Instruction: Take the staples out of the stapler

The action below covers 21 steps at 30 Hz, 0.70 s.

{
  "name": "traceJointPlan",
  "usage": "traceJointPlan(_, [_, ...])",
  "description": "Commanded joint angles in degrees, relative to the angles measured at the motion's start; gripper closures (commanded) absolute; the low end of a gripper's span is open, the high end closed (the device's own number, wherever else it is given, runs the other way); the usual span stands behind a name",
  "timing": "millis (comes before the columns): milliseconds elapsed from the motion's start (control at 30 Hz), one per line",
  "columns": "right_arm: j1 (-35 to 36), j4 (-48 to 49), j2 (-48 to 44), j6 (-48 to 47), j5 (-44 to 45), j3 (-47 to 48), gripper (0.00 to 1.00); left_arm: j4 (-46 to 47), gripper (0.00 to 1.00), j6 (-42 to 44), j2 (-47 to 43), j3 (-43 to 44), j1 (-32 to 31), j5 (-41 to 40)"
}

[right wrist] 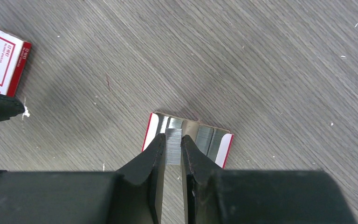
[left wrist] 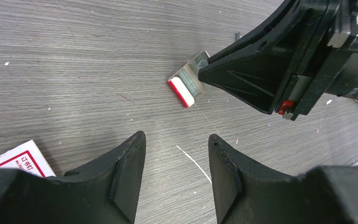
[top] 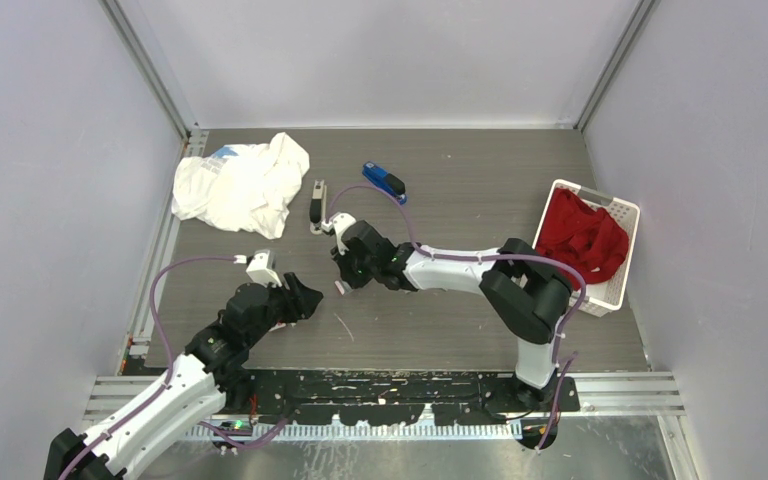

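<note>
My right gripper [right wrist: 172,137] is shut on a short silvery strip of staples [right wrist: 173,150], held just above a small open white-and-red tray [right wrist: 223,148] where more strips lie side by side. In the left wrist view the same tray [left wrist: 182,91] lies on the table under the right gripper's black fingers [left wrist: 242,79]. My left gripper [left wrist: 177,137] hovers open and empty over bare table to the left of the tray. In the top view an opened black-and-silver stapler [top: 316,206] lies behind the right gripper [top: 341,281], and the left gripper [top: 308,297] sits to its left.
A white-and-red box sleeve [right wrist: 2,58] lies left of the tray, also visible as the box sleeve [left wrist: 21,161] by my left fingers. A blue stapler [top: 384,181] lies further back. A white cloth [top: 240,185] is at the back left, and a white basket [top: 615,285] with red cloth at the right.
</note>
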Motion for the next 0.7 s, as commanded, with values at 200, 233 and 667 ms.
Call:
traceJointPlan(200, [0.1,2.1,1.3,1.5,1.9,3.2,0.89,3.9,0.48,0.6,-0.2,1.5,0.2,-0.6])
traceJointPlan(233, [0.1,2.0,1.4,1.5,2.0,3.4,0.89,3.9,0.48,0.6,-0.1,1.6,0.2,-0.5])
traceJointPlan(667, [-0.6,1.8,2.3,1.8,2.2,3.1,0.88,4.6,0.48,0.8,0.6,1.7,0.2,-0.7])
